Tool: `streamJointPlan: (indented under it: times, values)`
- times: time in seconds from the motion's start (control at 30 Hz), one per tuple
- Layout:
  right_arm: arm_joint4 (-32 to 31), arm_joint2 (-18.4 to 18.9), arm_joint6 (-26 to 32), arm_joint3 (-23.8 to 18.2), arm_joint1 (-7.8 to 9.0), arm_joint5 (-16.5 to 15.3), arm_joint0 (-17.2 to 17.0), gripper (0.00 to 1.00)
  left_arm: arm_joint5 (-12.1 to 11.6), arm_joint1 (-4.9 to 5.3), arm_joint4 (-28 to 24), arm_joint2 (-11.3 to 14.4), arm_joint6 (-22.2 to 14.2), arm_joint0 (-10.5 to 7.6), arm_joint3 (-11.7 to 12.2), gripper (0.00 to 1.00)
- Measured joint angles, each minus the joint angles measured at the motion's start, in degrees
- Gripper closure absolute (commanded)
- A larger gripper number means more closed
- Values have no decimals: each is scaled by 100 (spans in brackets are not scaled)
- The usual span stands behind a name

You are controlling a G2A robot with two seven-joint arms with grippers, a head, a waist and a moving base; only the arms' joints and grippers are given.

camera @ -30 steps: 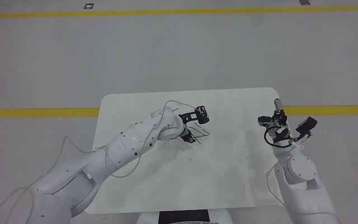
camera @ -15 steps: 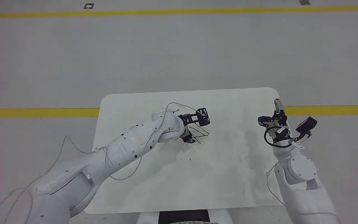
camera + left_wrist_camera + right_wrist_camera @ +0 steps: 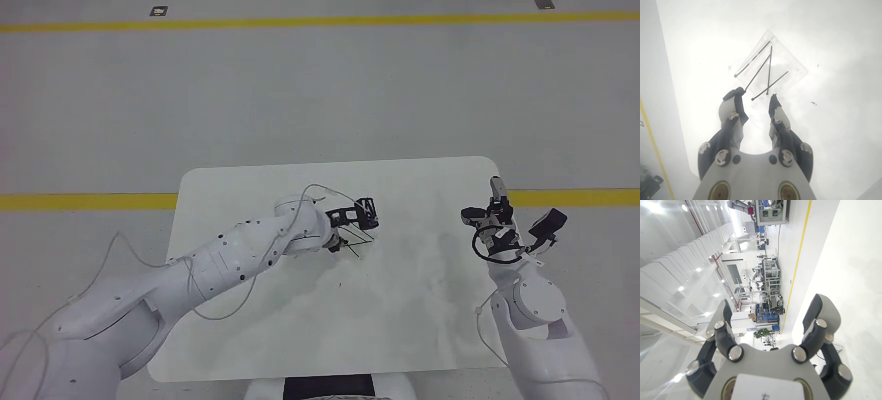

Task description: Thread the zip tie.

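Observation:
Several black zip ties lie crossed on a clear square plate on the white table. My left gripper is open just short of the ties' head ends. One fingertip sits at the head of one tie, and I cannot tell if it touches. From above, the left gripper hovers by the zip ties near the table's middle. My right gripper is open and holds nothing at the table's right edge, and its wrist view has the right gripper pointing out over the floor.
The white table has bare room between the two arms and toward its front. A yellow floor line runs behind the table. A few small dark specks lie near the plate.
The left gripper has shifted slightly to the right and a little nearer the zip ties, closing partway. The right arm has not moved.

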Motion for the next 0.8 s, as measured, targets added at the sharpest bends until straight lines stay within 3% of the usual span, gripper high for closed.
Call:
streamJointPlan:
  times: [0.27, 0.8]
  values:
    - [0, 0, 0, 0, 0, 0, 0, 0, 0, -69, -90, 575, 217, -394, 116, 66]
    - [0, 0, 0, 0, 0, 0, 0, 0, 0, -227, 164, 577, 79, -259, 276, 69]
